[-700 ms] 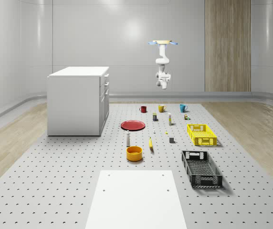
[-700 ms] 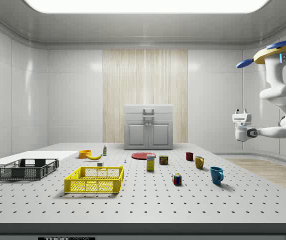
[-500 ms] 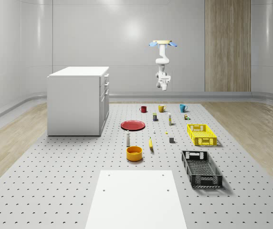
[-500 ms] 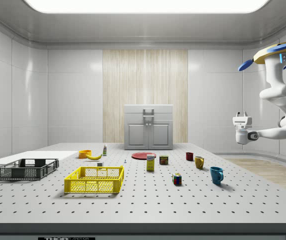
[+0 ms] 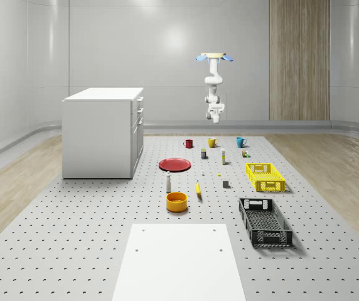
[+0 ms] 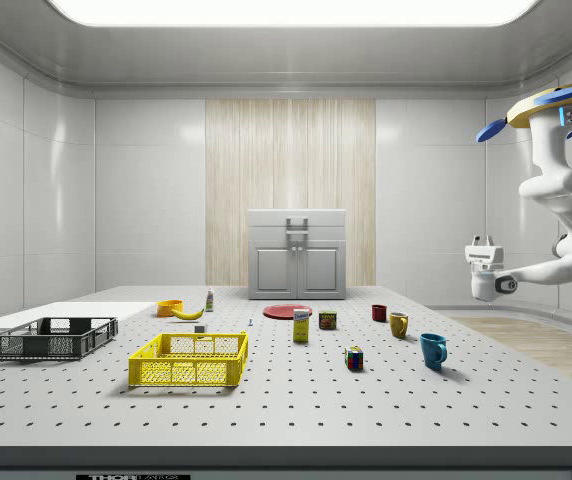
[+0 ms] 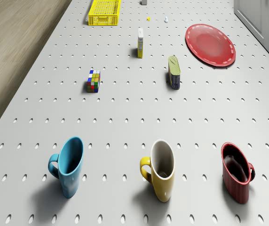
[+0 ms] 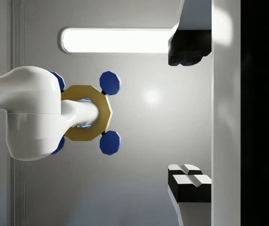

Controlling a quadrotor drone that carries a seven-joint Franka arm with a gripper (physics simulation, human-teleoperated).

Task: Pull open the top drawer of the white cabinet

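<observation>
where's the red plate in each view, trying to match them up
Whole-scene view: red plate mid-table, right of the white cabinet.
Side view: plate just in front of the cabinet.
Drone view: plate beside the cabinet.
Shared landmark: the cabinet.

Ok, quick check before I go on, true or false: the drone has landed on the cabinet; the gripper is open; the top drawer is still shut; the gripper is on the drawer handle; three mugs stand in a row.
1. The drone has landed on the cabinet. False: it hovers high over the far edge of the table, beyond the mugs.
2. The gripper is open. True.
3. The top drawer is shut. True, it sits flush in the side view.
4. The gripper is on the drawer handle. False: it hangs in mid-air, far from the cabinet.
5. A blue mug, a yellow mug and a red mug stand in a row. True.
</observation>
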